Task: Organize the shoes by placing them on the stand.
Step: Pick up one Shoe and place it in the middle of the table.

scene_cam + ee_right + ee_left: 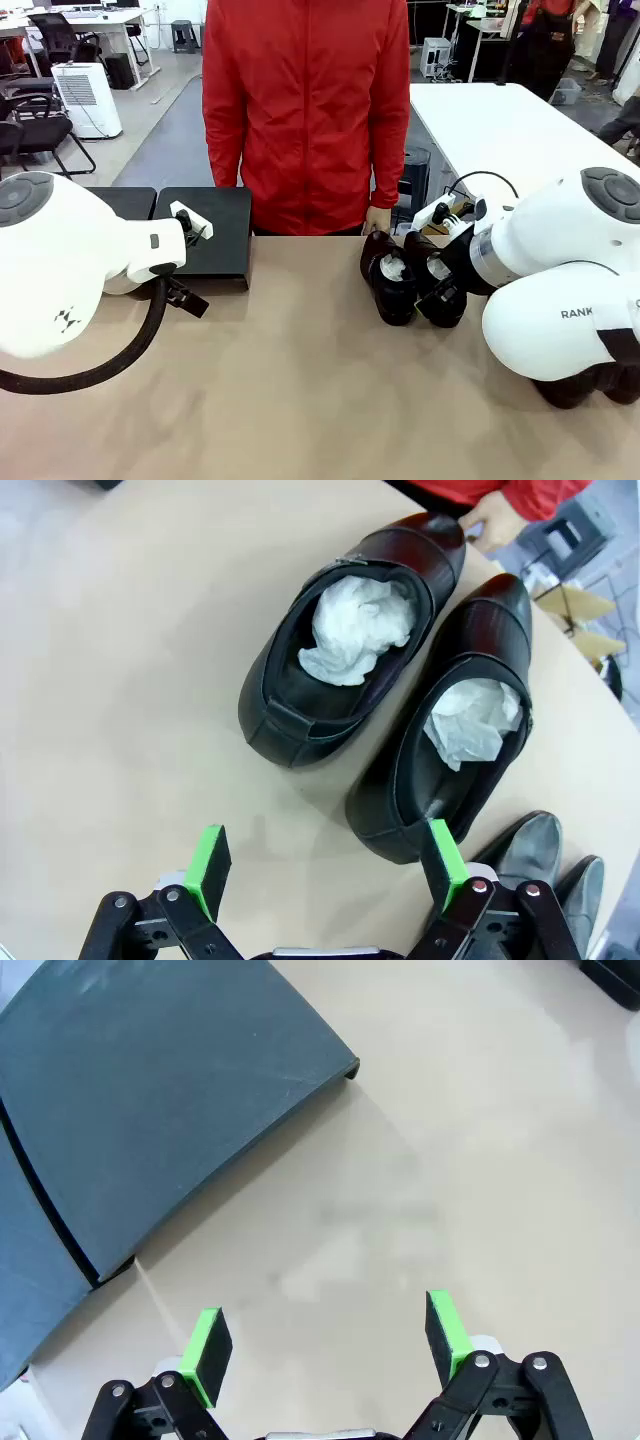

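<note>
Hovering with both grippers released, shoes off the stand

Two glossy black shoes stuffed with white tissue lie side by side on the tan table, on the robot's right, toes towards the person in a red jacket. The person's hand is at the toe of one shoe. The right gripper hangs above their heels, jaws spread wide and holding nothing, with one green pad over the nearer shoe's heel. The stand sits well apart at the far left of the table, its two black panels bare. The left gripper is likewise released, above bare tabletop just beside the stand's corner.
</note>
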Robot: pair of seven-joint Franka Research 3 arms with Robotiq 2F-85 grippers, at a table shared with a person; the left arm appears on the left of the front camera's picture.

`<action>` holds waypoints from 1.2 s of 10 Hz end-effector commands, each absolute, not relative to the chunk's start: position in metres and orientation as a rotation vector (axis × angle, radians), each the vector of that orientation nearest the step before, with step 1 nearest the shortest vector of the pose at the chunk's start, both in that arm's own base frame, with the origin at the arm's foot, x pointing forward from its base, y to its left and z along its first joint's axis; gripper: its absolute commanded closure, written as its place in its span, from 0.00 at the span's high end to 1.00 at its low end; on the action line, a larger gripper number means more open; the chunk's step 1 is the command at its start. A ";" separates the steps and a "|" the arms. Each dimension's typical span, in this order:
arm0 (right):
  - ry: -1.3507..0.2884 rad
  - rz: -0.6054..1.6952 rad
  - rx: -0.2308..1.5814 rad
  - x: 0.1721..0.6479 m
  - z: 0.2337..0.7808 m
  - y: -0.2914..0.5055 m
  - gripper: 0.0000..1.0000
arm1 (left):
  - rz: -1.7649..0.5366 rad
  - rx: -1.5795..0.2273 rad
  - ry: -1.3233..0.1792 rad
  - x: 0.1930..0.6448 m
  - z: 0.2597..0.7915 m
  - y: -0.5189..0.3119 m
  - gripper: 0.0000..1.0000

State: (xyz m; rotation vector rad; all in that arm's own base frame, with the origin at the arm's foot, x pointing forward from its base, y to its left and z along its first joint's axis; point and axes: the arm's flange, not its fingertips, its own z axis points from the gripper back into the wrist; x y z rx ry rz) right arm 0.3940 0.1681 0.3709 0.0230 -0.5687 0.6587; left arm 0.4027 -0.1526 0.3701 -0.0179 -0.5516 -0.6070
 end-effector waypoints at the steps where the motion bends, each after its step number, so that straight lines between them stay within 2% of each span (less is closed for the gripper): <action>1: -0.569 0.659 0.023 0.394 0.371 0.168 1.00 | -0.607 -0.018 -0.552 0.403 0.370 -0.153 1.00; 12: -0.569 0.659 0.023 0.394 0.371 0.168 1.00 | -0.607 -0.018 -0.552 0.403 0.370 -0.153 1.00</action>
